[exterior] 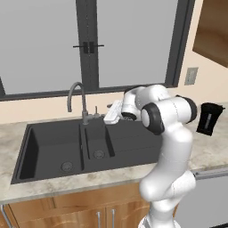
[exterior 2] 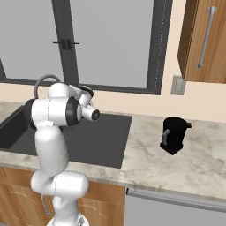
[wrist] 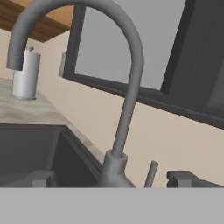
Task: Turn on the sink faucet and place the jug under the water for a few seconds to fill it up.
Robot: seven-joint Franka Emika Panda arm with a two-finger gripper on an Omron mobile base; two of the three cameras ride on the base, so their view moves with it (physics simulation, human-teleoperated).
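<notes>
You are looking at a glossy white arm (exterior: 171,147) built from rounded, bulbous segments that swell at each joint. Dark grey, almost black rings and round caps mark the joints, the largest a dark disc on the side of the elbow housing (exterior: 152,118). The wrist ends in a white, boxy hand (exterior: 113,112) with a dark round collar behind it. In the hand view, two small dark grey finger tips (wrist: 186,178) show as square blocks. You can see no cables, screws or lettering.
</notes>
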